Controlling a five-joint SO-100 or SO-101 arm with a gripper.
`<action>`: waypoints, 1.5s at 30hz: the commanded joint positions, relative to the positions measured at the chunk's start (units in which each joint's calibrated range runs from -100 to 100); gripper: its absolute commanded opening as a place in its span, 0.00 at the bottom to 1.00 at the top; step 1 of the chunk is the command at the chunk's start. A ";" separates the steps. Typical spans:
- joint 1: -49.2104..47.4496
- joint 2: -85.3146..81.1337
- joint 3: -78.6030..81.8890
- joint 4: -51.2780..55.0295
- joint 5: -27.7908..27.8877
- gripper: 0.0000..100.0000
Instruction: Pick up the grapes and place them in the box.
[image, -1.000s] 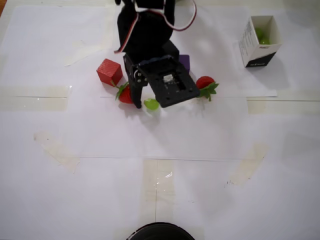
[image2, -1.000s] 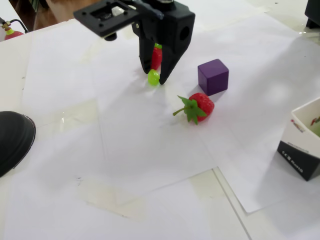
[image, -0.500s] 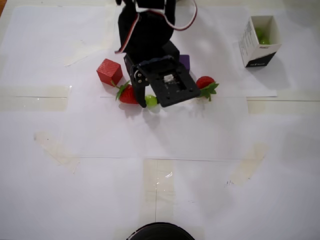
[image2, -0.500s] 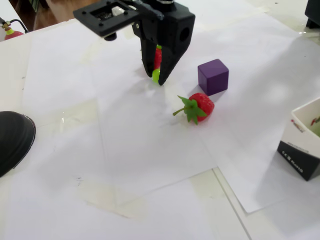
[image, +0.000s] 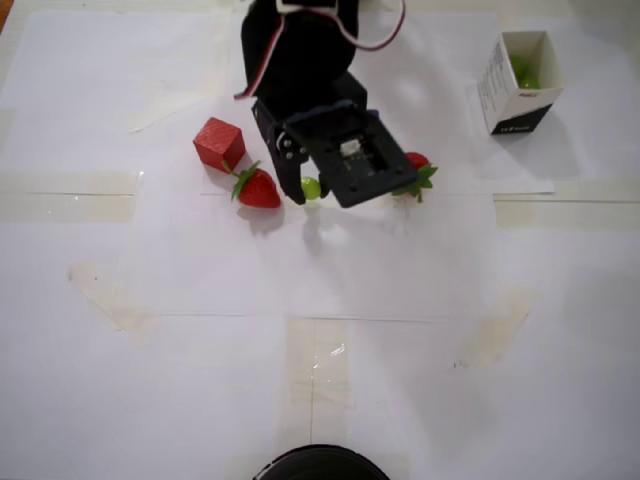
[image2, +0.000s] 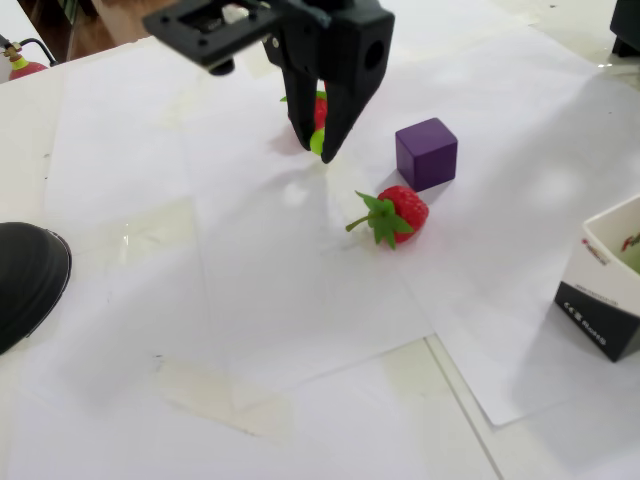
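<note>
The tabletop (image: 150, 380) is covered with white paper sheets taped in place. My arm (image: 300, 50) enters from the top edge of the overhead view and reaches down over the middle of the paper. My tool (image2: 318, 145) is pressed onto a single green grape (image2: 316, 143), pinching it between the two fingertips; in the fixed view the grape hangs clear of the paper, with a faint shadow below it. In the overhead view the same grape (image: 311, 187) shows at the lower left edge of the tool (image: 306, 190).

The box (image: 503, 95) stands upright at the upper right of the overhead view, well apart from the tool. Green grapes (image: 524, 72) lie inside its open mouth; I cannot count them.

A purple cube (image2: 426, 153) sits just right of the tool in the fixed view. A red cube (image: 219, 144) sits to the left in the overhead view. One strawberry (image: 256, 187) lies beside the red cube; another strawberry (image2: 392, 214) lies near the purple cube.
</note>
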 joint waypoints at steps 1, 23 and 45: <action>-2.98 -11.43 -16.36 13.88 -1.27 0.07; -38.64 -21.92 6.28 13.14 -13.43 0.07; -40.63 -26.82 -0.18 16.16 -14.85 0.18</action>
